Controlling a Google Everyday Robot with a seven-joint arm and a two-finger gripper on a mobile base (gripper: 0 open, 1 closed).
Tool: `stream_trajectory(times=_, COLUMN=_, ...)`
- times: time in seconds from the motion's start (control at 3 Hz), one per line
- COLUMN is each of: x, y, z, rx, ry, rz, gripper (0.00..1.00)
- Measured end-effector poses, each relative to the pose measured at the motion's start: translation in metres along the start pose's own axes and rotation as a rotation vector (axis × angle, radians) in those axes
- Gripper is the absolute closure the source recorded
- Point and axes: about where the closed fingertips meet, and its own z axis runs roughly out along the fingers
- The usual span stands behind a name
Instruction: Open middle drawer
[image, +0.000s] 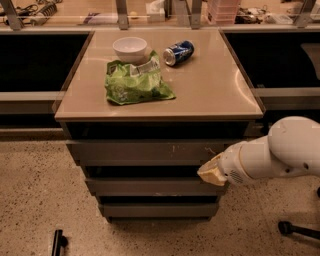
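The cabinet has three grey drawer fronts stacked under a tan counter top (210, 85). The middle drawer (145, 187) is the plain grey front between the larger scratched top front (145, 151) and the narrow bottom front (155, 210). It looks shut, set back a little behind the top front. My gripper (211, 172) comes in from the right on a white arm (280, 155). Its tan tip is at the right end of the middle drawer, just above the front's upper edge, in the dark gap under the top front.
On the counter stand a white bowl (130, 48), a green chip bag (135, 82) and a blue can (178, 52) lying on its side. Speckled floor surrounds the cabinet. A dark object (58, 242) lies at the bottom left, a chair foot (295, 229) at the bottom right.
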Motion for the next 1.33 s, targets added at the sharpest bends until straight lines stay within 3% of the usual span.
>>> stream_trajectory(times=0.33, x=0.022, y=0.026, z=0.036, rx=0.05, ry=0.017, rz=0.099, gripper=1.0)
stream_trajectory(times=0.67, x=0.067, y=0.043, z=0.09, rx=0.068, ry=0.071, rz=0.176, gripper=1.0)
stream_trajectory(times=1.0, x=0.092, y=0.021, z=0.131, rx=0.106, ry=0.022, rz=0.288, gripper=1.0)
stream_trajectory(times=1.33, x=0.086, y=0.009, z=0.138, rx=0.14, ry=-0.031, rz=0.303, gripper=1.0)
